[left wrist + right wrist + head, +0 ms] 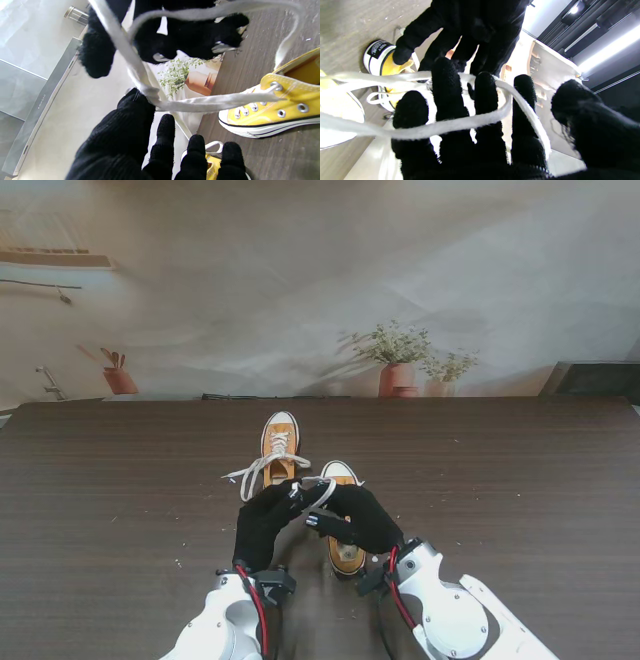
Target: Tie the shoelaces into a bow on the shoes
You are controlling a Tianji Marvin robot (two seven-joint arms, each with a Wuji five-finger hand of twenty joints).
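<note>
Two yellow canvas shoes stand on the dark wooden table [520, 480]. The farther shoe [280, 442] has white laces splayed to its left. My hands partly cover the nearer shoe [346, 555]. Both black-gloved hands meet above it, the left hand [264, 522] touching the right hand [362, 518]. A white shoelace [321, 493] loops between them. In the left wrist view the shoelace [215, 100] runs from the shoe's [280, 112] top eyelet to my left thumb [132, 117]. In the right wrist view the shoelace [460, 122] winds around the right fingers [447, 85], which stand apart.
Potted plants [398, 360] and a small pot [120, 380] show in the backdrop behind the table's far edge. A dark box [598, 378] stands at the far right corner. Bare wood lies to both sides of the shoes.
</note>
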